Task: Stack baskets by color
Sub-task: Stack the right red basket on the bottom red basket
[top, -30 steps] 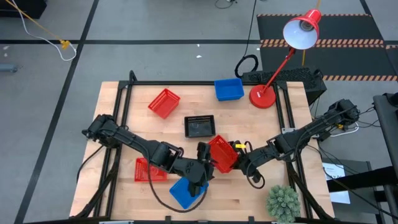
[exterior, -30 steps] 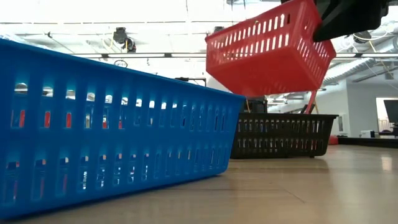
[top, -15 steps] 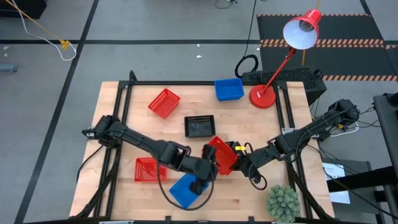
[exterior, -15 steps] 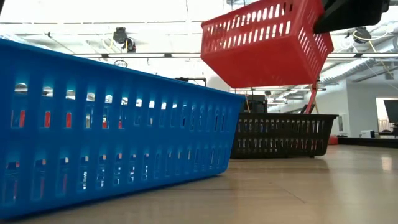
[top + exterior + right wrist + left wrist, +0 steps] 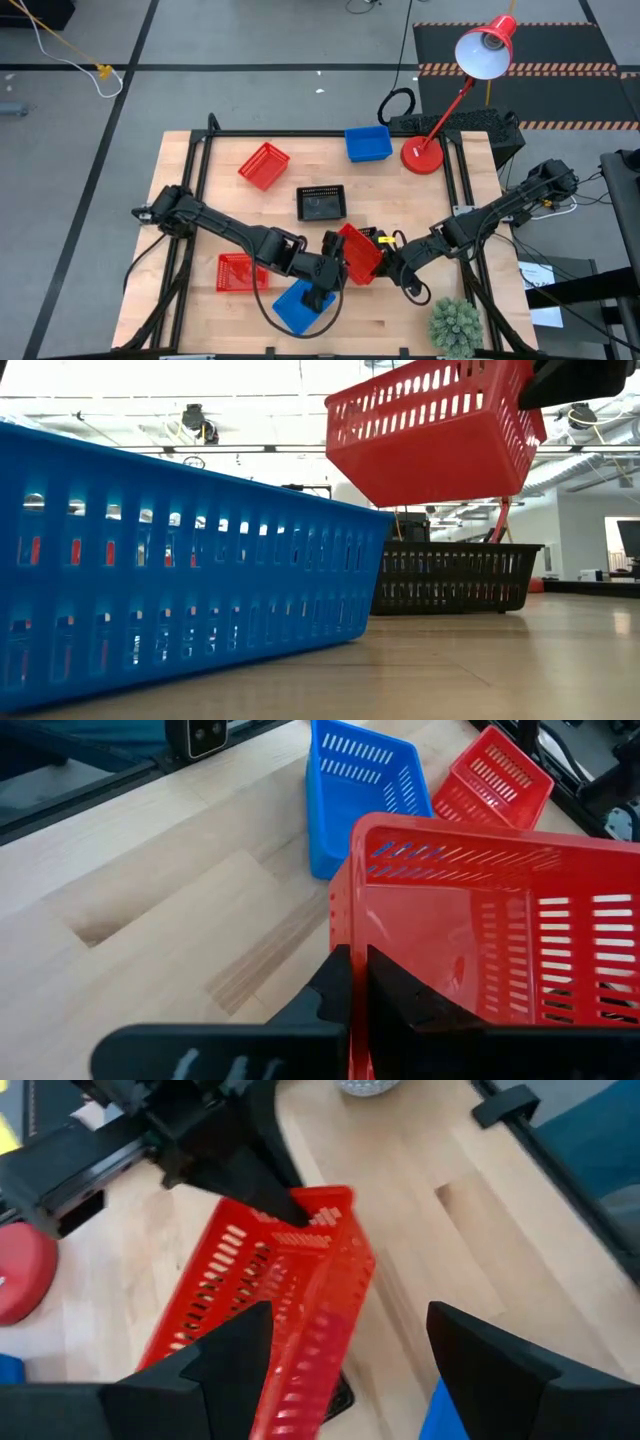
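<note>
My right gripper (image 5: 380, 258) is shut on a red basket (image 5: 357, 250) and holds it in the air near the table's front middle. The basket (image 5: 430, 435) hangs tilted, higher than the black basket (image 5: 455, 575) behind it. My left gripper (image 5: 335, 263) is open at the basket's left side. In the left wrist view its two fingers stand on either side of the basket's lower end (image 5: 300, 1360); I cannot tell whether they touch it. A blue basket (image 5: 300, 306) rests flat on the table just in front of my left gripper. My right gripper pinches one wall of the red basket at its rim, close to a corner (image 5: 346, 915), with one finger on each side of the wall. The fingers come slanting down from the table's right. The basket is lifted clear and tilted, its free end lower.
A second red basket (image 5: 240, 272) lies at the front left and a third (image 5: 264, 164) at the far left. The black basket (image 5: 321, 202) sits mid-table and another blue basket (image 5: 368, 143) at the far edge, beside the red lamp base (image 5: 422, 155). A green plant (image 5: 455, 325) stands front right.
My left gripper has sunk a little, staying open. The red basket has tipped slightly in my right gripper's hold and stays in the air.
</note>
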`<control>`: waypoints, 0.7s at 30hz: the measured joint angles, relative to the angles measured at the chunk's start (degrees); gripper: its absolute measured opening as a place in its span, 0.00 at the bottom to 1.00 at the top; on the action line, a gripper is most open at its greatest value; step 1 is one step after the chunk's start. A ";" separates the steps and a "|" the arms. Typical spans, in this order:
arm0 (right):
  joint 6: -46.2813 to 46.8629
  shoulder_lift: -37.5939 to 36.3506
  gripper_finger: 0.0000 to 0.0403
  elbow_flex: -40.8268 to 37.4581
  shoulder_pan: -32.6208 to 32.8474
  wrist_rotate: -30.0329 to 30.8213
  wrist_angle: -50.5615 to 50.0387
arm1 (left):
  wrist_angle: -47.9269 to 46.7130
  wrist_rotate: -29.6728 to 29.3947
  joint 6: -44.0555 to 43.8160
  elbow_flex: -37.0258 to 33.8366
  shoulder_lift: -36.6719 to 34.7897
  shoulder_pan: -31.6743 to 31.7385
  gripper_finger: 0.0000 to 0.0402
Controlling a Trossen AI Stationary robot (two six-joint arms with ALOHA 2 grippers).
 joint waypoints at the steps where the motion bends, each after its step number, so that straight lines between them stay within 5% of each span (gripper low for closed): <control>1: 0.00 0.00 0.01 0.00 0.02 -0.02 0.08 | 0.00 -0.24 0.03 0.00 0.00 0.20 0.67; 7: -0.32 0.00 0.01 0.00 0.04 -0.01 0.41 | -0.93 0.64 0.41 0.00 1.73 1.93 0.63; 21: -0.87 0.00 0.01 0.00 0.04 -0.01 -0.46 | -2.03 4.17 4.27 0.02 2.40 3.85 0.27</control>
